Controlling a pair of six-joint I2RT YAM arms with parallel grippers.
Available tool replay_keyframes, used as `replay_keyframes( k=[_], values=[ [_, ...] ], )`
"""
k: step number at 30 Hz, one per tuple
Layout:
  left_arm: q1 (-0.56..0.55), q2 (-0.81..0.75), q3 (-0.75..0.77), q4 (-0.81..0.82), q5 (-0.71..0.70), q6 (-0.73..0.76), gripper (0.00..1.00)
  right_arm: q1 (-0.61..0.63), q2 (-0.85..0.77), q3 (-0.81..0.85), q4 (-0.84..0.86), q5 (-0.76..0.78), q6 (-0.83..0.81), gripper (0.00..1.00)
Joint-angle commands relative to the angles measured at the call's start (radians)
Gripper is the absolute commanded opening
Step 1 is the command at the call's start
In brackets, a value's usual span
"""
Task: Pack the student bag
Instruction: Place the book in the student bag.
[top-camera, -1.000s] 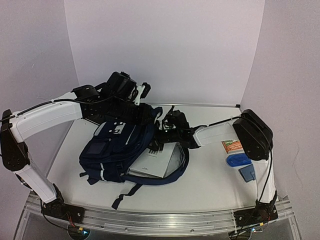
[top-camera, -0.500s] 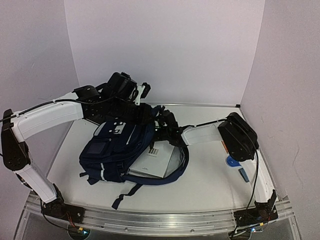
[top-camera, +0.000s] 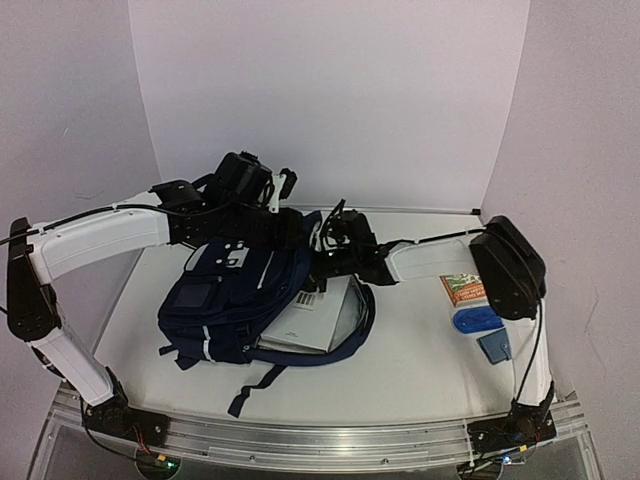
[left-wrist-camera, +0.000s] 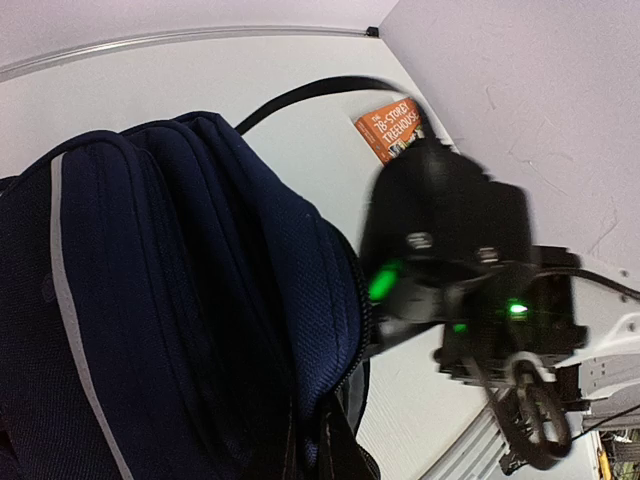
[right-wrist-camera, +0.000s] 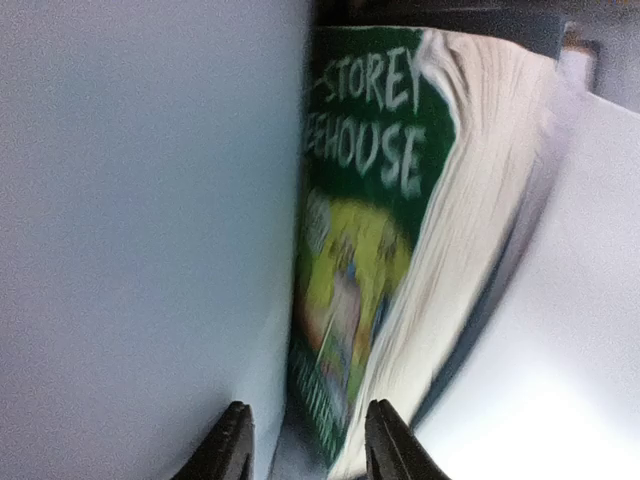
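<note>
The student bag, navy with white stripes, lies on its side at the centre left, its mouth facing right. A white book with a barcode lies in that mouth. My left gripper is shut on the bag's top edge and holds the flap up. My right gripper is at the mouth. In the right wrist view its fingertips stand apart, with the lower corner of a green paperback between them; a gap shows on the left side. The white surface fills the left.
An orange paperback lies at the right side of the table. Nearer to me are a small blue pouch and a grey-blue flat thing. Bag straps trail toward the front edge. Walls enclose three sides.
My right gripper is still at the bag's mouth; its elbow swung left, then back right. The left arm has barely moved.
</note>
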Motion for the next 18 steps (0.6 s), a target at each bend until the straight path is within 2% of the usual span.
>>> replay_keyframes(
  k=[1,4,9,14,18],
  values=[
    [0.046,-0.021,-0.025,0.078,-0.026,-0.026,0.00,-0.053,-0.199,-0.090,-0.153,-0.007,-0.226,0.45],
    [0.052,-0.013,-0.044,0.091,-0.016,-0.028,0.00,-0.103,-0.274,-0.151,-0.265,-0.009,-0.357,0.53],
    [0.053,0.023,-0.055,0.094,0.016,-0.021,0.03,-0.206,-0.381,-0.164,-0.556,0.073,-0.646,0.58],
    [0.053,0.060,-0.054,0.069,0.028,0.003,0.06,-0.290,-0.464,-0.086,-0.849,0.306,-0.931,0.69],
    [0.053,0.093,-0.045,0.058,0.068,0.022,0.11,-0.427,-0.473,-0.020,-1.020,0.447,-1.093,0.82]
  ],
)
